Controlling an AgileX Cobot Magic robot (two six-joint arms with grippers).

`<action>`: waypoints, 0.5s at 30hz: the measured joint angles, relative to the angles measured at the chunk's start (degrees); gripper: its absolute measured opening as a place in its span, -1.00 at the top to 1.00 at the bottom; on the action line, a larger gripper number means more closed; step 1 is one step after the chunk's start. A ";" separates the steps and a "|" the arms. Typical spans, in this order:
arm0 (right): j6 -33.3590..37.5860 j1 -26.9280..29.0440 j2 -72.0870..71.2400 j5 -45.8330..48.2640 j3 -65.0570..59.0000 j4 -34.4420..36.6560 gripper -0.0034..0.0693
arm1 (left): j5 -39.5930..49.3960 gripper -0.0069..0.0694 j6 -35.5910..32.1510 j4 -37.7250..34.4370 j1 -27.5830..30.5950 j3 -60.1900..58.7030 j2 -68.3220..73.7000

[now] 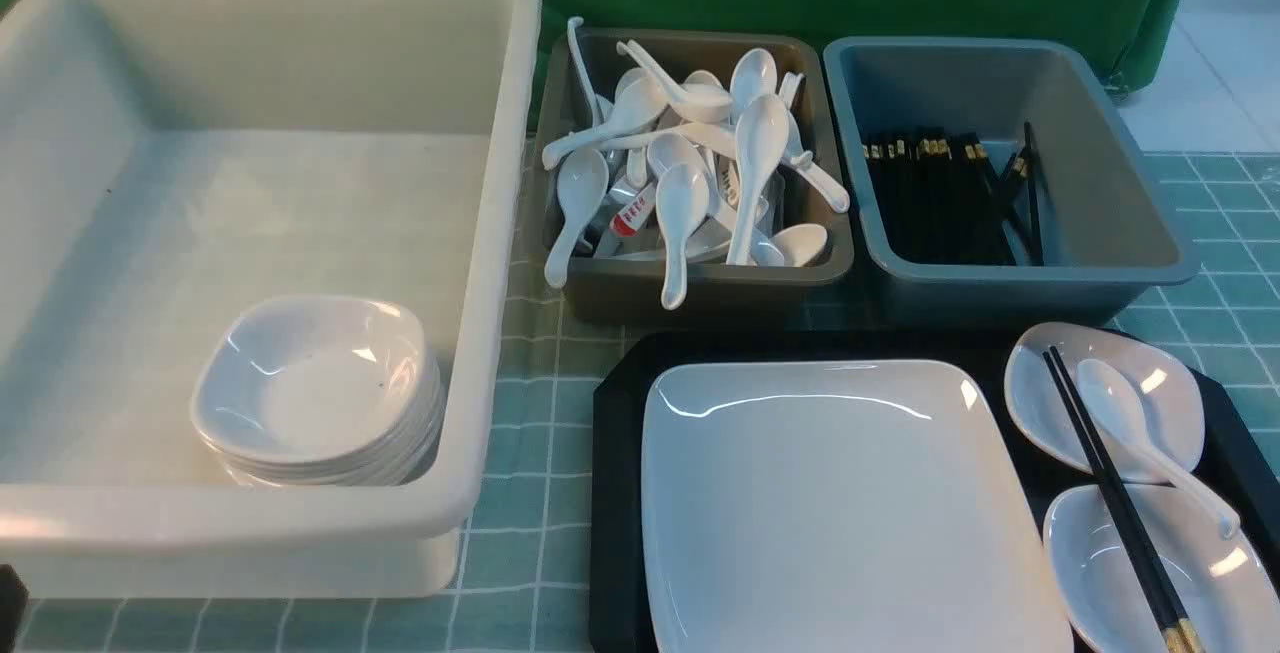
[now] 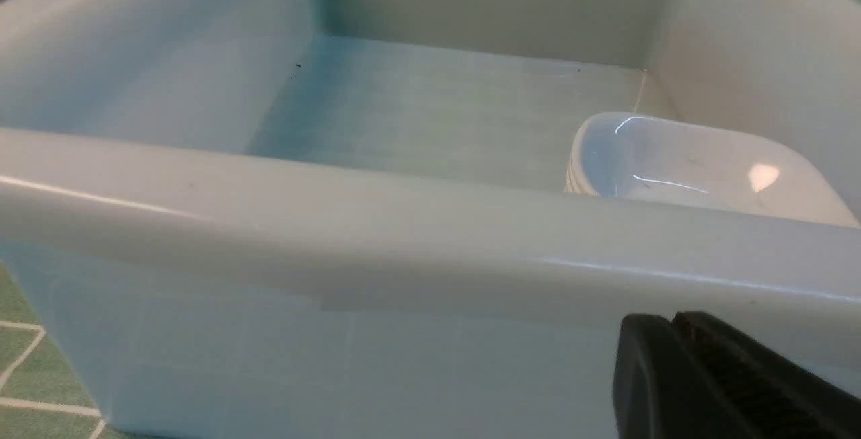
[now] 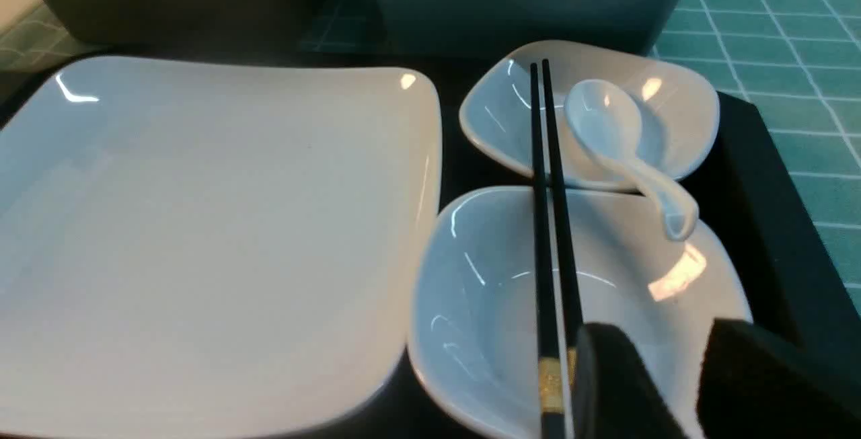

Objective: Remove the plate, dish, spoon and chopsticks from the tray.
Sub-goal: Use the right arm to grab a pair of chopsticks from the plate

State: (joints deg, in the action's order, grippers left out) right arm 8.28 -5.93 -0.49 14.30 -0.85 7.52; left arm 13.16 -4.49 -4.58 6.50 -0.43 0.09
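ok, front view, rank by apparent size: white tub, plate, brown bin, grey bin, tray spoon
1. white tub
2. plate, cut off by frame edge
3. brown bin and grey bin, too alike to rank
4. spoon

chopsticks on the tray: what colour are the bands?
Gold bands on black chopsticks, near the thick ends. Clearest in the right wrist view.

a: how's the left gripper (image 2: 672, 323)?
b: jaws pressed together, no gap, 2 dark ribbed fingers (image 2: 726, 378) side by side.
a: and the right gripper (image 3: 679, 365)?
b: jaws parted, a clear gap between its 2 black pads (image 3: 619, 385), gripping nothing.
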 joint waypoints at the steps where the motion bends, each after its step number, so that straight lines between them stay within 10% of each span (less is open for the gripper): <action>1: 0.00 0.00 0.00 0.00 0.00 0.00 0.24 | 0.00 0.79 0.00 0.00 0.00 0.00 0.00; 15: 0.00 0.00 0.00 -0.05 0.00 0.00 0.24 | -1.01 0.79 0.00 -0.49 0.00 0.00 0.00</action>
State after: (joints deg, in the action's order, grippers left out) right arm 8.28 -5.93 -0.49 14.25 -0.85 7.52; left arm 12.15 -4.49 -5.08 6.50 -0.43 0.09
